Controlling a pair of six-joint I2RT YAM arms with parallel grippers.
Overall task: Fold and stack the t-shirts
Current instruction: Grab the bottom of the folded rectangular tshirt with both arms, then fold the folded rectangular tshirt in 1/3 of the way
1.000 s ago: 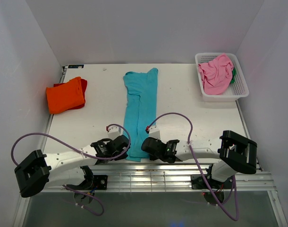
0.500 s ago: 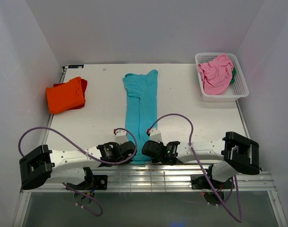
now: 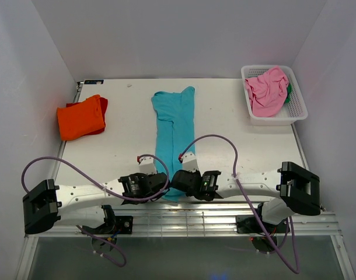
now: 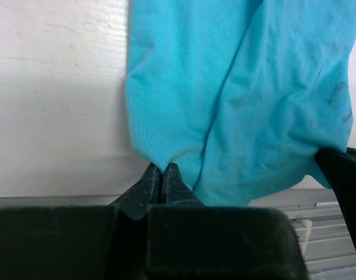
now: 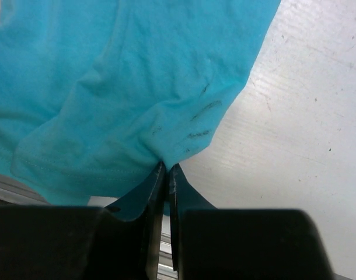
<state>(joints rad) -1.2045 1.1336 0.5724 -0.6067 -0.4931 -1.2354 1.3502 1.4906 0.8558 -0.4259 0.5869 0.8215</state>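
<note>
A teal t-shirt (image 3: 173, 128), folded into a long narrow strip, lies down the middle of the table. My left gripper (image 3: 161, 184) is shut on its near left corner (image 4: 160, 153). My right gripper (image 3: 177, 180) is shut on its near right corner (image 5: 172, 149). Both pinch the hem at the table's front edge. A folded orange t-shirt (image 3: 80, 117) lies at the far left. A crumpled pink t-shirt (image 3: 267, 90) with a bit of green cloth (image 3: 289, 93) sits in a basket at the far right.
The white lattice basket (image 3: 297, 109) stands at the table's far right corner. A metal rail (image 3: 184, 219) runs along the front edge just below the grippers. The enclosure's white walls close in on the left, right and back.
Both grippers have drawn closer together at the teal t-shirt's near hem and have closed on its corners. The near end of the shirt has narrowed and bunched slightly.
</note>
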